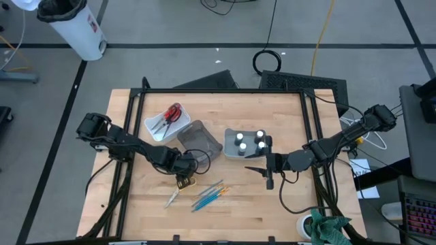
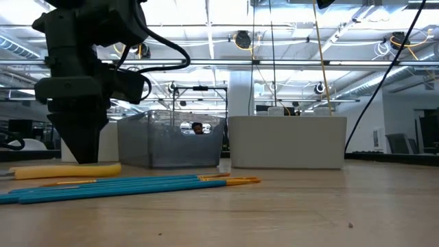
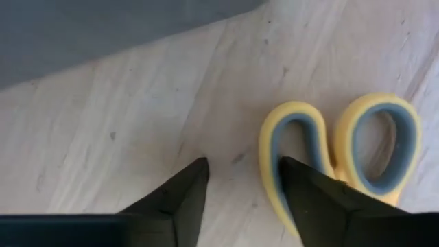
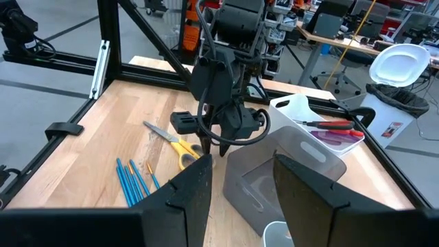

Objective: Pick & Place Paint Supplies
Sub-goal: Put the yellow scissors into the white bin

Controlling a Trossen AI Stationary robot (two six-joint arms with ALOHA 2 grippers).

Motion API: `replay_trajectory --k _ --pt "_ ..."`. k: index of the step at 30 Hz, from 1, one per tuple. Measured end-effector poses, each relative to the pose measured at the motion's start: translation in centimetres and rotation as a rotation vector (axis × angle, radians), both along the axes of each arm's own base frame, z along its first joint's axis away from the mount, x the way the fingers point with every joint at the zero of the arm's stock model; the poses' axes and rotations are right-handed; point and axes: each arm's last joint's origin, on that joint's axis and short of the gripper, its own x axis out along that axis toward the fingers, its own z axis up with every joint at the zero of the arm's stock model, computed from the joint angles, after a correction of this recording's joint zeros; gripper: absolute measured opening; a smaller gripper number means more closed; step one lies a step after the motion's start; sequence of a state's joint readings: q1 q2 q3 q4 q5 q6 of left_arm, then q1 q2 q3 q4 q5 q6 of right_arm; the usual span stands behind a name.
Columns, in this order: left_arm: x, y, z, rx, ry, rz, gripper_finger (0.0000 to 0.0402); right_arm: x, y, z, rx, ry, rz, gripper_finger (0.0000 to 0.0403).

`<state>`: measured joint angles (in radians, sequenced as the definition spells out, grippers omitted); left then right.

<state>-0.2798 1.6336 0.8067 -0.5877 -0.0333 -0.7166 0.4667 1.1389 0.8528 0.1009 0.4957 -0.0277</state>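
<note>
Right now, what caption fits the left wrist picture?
Left gripper open over the wooden table, beside the yellow scissors.

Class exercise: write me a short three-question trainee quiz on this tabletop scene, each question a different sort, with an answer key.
1. True or false: the red scissors lie in the white bin.
2. Multiple choice: the left gripper stands over A) the yellow scissors, B) the brushes, C) the paint bottles.
3. How many white-capped bottles stand in the grey tray?

Key: 1 true. 2 A; its open fingers sit at the yellow handles, nothing gripped yet. 3 four. The right gripper waits open beside that tray.
</note>
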Motion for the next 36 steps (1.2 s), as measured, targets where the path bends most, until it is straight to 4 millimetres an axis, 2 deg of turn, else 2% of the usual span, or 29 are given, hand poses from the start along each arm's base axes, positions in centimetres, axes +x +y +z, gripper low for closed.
replay_trajectory --k 7,9,15,23,26,30,34,36 --pt "-0.1 -0.1 -0.1 0.005 0.000 -0.014 0.0046 0.0 0.0 0.0 0.000 0.000 0.000 0.0146" --pt "0.0 0.0 -0.1 0.005 0.000 -0.043 0.0018 0.0 0.0 0.0 0.000 0.000 0.000 0.0146" --pt "0.2 0.2 1.9 -0.070 0.019 -0.140 0.0015 0.0 0.0 0.0 0.000 0.000 0.000 0.0146" --pt "-0.2 0.5 9.3 -0.075 -0.288 -0.186 0.0011 0.0 0.0 0.0 0.000 0.000 0.000 0.0146" --pt "-0.9 0.9 12.3 -0.001 -0.445 -0.221 0.0011 0.0 0.0 0.0 0.000 0.000 0.000 0.0146" --pt "-2.4 1.9 15.9 0.221 -0.660 -0.296 0.0012 0.0 0.0 0.0 0.002 0.000 -0.001 0.0146" --pt "-4.2 4.1 18.4 0.477 -0.758 -0.220 0.0014 0.0 0.0 0.0 0.005 -0.001 -0.001 0.0146" --pt "-4.8 5.4 19.4 0.545 -0.785 -0.182 0.0010 0.0 0.0 0.0 0.004 0.000 -0.001 0.0146"
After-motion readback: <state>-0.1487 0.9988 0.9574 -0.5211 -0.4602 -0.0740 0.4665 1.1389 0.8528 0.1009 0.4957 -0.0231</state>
